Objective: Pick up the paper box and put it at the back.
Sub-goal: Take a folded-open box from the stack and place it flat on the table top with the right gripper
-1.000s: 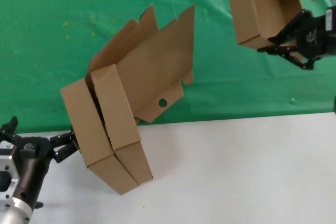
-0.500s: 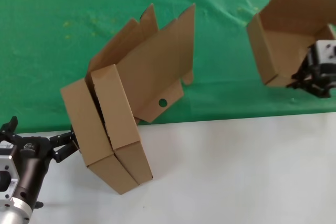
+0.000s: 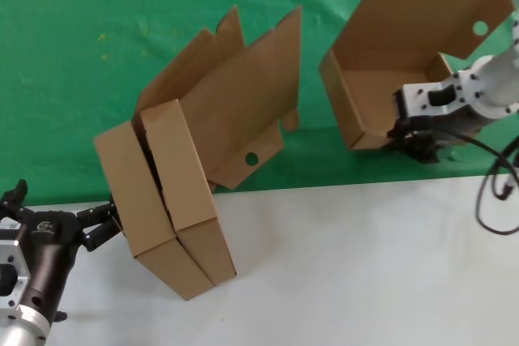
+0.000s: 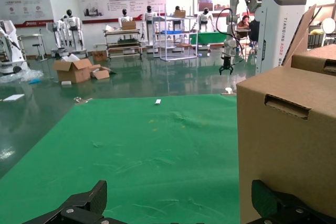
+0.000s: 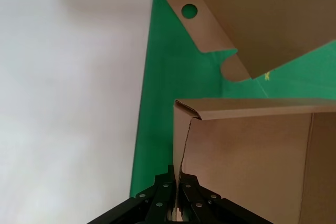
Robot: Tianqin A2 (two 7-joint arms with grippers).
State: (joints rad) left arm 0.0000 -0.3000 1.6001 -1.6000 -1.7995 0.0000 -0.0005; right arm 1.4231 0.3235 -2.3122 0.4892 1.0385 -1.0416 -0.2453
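The paper box (image 3: 377,111) is an open brown cardboard tray with its large lid raised. It is tilted, low over the near right part of the green cloth (image 3: 81,95). I cannot tell if it touches the cloth. My right gripper (image 3: 409,134) is shut on the tray's near wall. In the right wrist view the fingers (image 5: 178,184) pinch the thin wall of the box (image 5: 252,150). My left gripper (image 3: 101,224) is open at the front left, beside the leaning boxes. In the left wrist view it (image 4: 178,208) is empty.
Two matching brown boxes (image 3: 166,200) lean together on the white tabletop (image 3: 349,265), their lids over the cloth's front edge. One lid flap (image 5: 210,9) shows in the right wrist view. A box wall (image 4: 289,145) stands beside the right finger of my left gripper.
My right gripper has carried the paper box down and to the left, from high at the right edge to low over the green cloth. The left arm and the two other boxes have not moved.
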